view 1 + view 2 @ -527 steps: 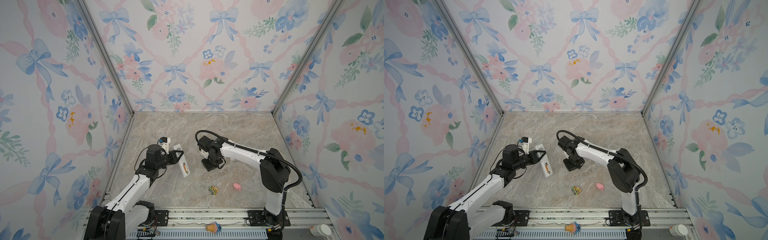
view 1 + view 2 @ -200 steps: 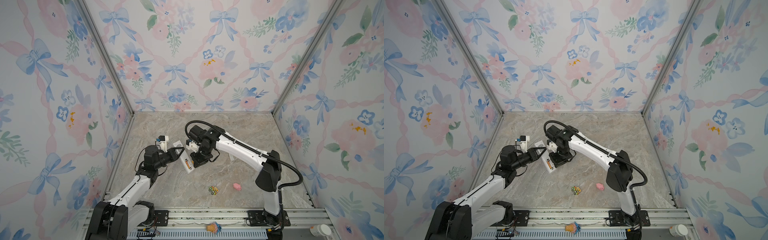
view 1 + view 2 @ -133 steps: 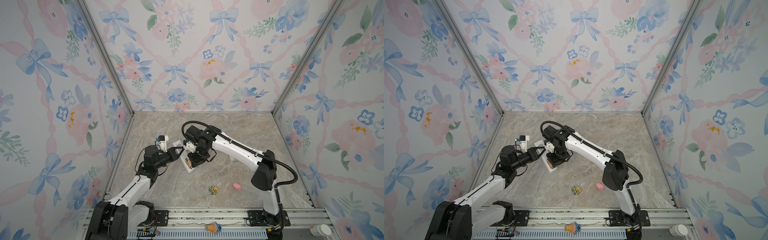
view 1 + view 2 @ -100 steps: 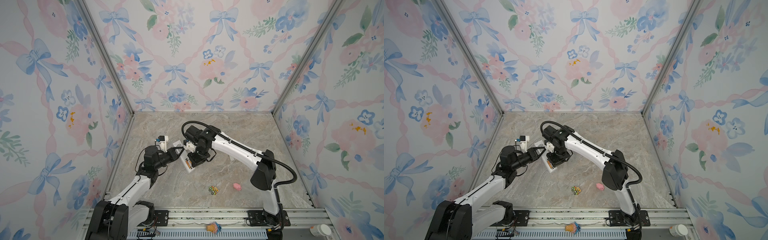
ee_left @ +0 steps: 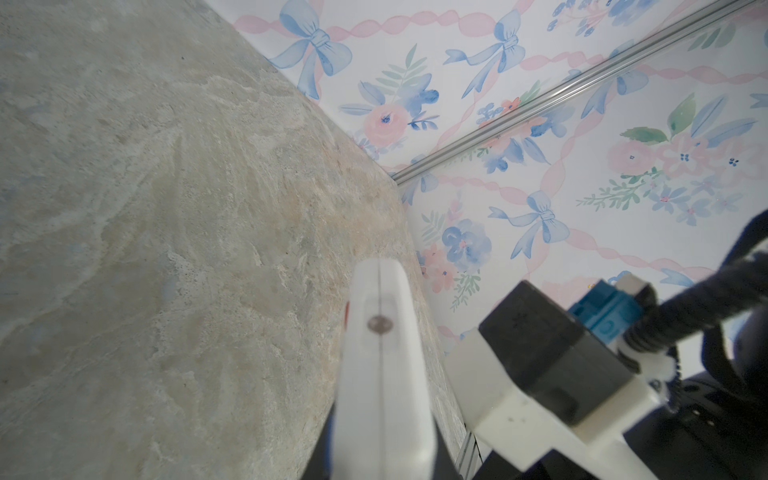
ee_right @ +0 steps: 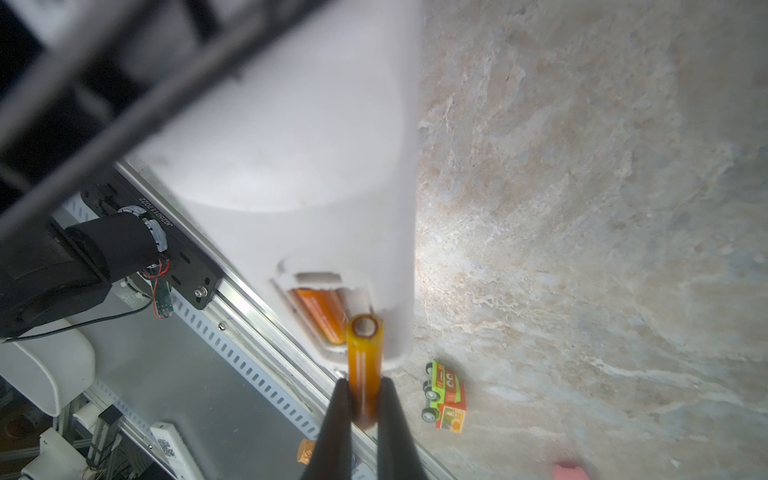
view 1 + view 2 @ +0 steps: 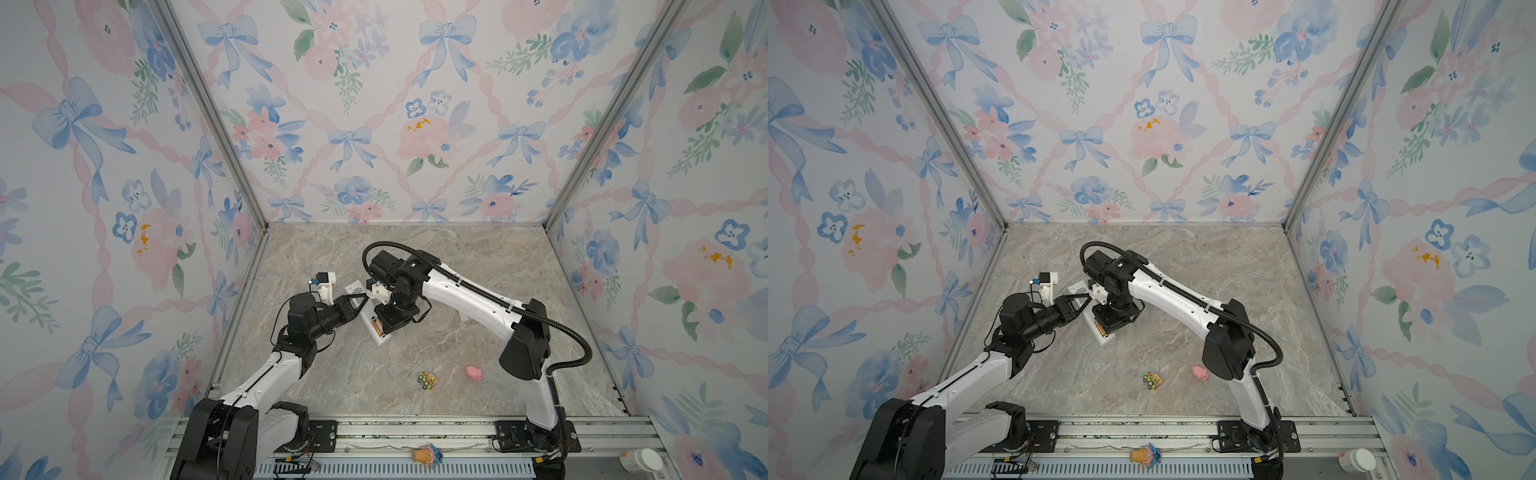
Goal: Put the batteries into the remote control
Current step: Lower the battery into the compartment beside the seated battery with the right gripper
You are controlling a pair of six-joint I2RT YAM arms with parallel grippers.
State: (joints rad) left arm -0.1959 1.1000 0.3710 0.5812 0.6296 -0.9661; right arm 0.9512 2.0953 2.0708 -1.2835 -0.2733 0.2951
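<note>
My left gripper [image 7: 360, 301] [image 7: 1082, 300] is shut on the remote control [image 7: 381, 337] [image 7: 1105, 338], gripping its upper half and holding it back side up. In the left wrist view the white remote [image 5: 380, 353] sticks out edge-on from between the jaws. One of the batteries [image 6: 325, 316] lies in the open compartment, showing as an orange strip [image 7: 376, 325] in a top view. My right gripper [image 6: 364, 384] [image 7: 390, 322] is shut on the other orange battery [image 6: 364, 357], whose free end is at the compartment's edge beside the seated one.
A green and orange toy car [image 7: 427, 380] [image 6: 442, 392] and a pink pig toy [image 7: 473, 372] lie on the marble floor [image 7: 457, 266] in front of the arms. An ice-cream toy [image 7: 426, 455] and a white bottle [image 7: 640, 459] sit by the front rail. Walls enclose three sides.
My right gripper has travelled left from the middle of the floor to the remote's compartment with the battery. Over the last half second both arms have stayed almost still.
</note>
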